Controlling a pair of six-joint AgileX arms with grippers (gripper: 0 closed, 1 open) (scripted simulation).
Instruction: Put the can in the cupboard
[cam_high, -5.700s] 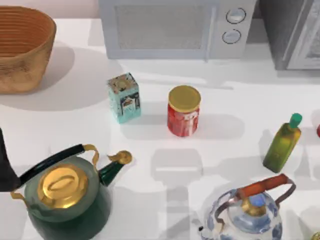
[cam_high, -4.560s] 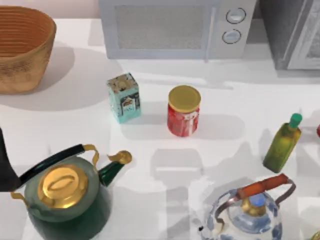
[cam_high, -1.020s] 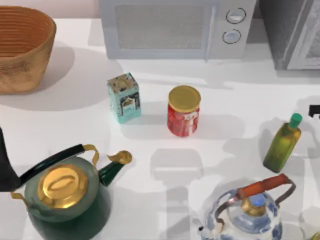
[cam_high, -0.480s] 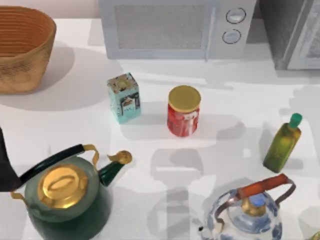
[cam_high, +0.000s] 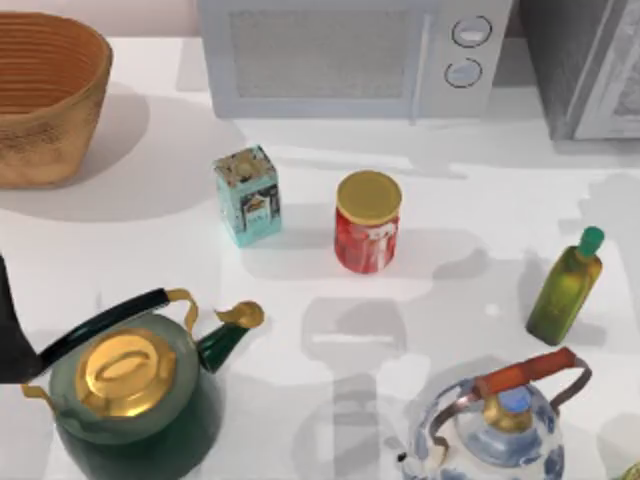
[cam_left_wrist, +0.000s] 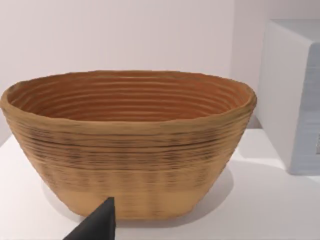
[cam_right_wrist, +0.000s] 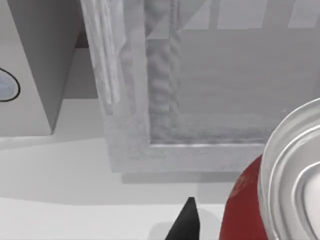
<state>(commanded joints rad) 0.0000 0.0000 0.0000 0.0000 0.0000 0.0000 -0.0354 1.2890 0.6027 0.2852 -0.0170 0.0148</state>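
In the right wrist view the can, red with a shiny silver top, stands very close, just beside a dark tip of my right gripper. Whether the gripper touches it is not clear. Straight beyond them stands the cupboard, grey and speckled, with its pale-framed door and slim bar handle facing the camera. From above, the cupboard fills the table's back right corner. My left arm is parked at the left edge, its gripper pointing at the basket.
A white microwave stands left of the cupboard. A wicker basket sits back left. Mid-table are a teal box and a red jar with a yellow lid. An oil bottle, a green kettle and a blue-white kettle crowd the front.
A black piece of my right gripper, seen at the top view's right edge earlier, has left that view. Shadows on the right side of the table shifted. The can moved out of the top view.
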